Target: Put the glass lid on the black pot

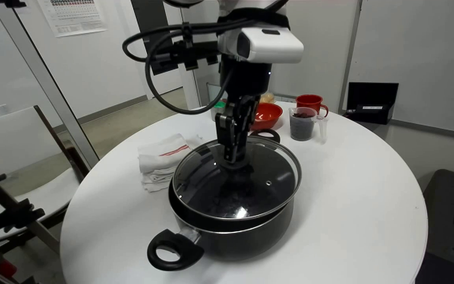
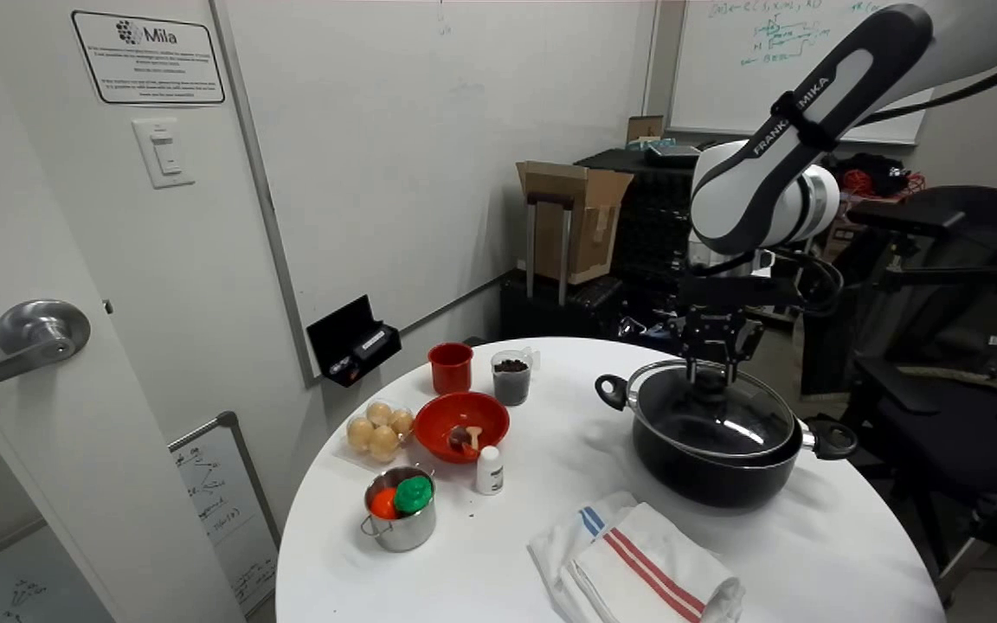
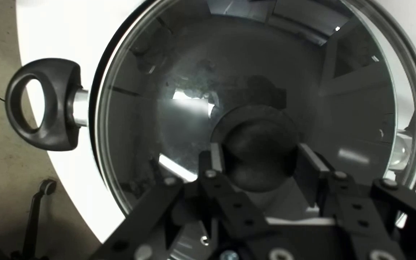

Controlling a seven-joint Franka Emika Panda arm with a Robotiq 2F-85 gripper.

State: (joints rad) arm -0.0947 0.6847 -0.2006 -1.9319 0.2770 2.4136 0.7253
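- Claw points down, clenched about the dark knob of the glass lid.
- Wrist view: fingers flank the knob, one per side, apparently in contact with it.
- Glass lid: directly beneath the claw, over the opening of the black pot, off-centre.
- In an exterior view, a strip of dark interior shows between lid rim and pot rim on the near side; on the right the lid edge reaches past the pot. Whether the rims touch anywhere: not discernible.
- Black pot: upright on the white counter, below the claw. Wrist view: a looped handle stands out left of the claw, clear of the lid.
- Folded cloths, striped red and blue: on the counter near the pot, below and left of the claw in an exterior view.
- In an exterior view, well left of the claw: red bowl with small items inside, hard to name; white bottle upright just beside it; red mug; measuring cup with dark contents.
- Farther left of the claw: round tan items and a small metal pot holding a green piece and an orange-red piece.
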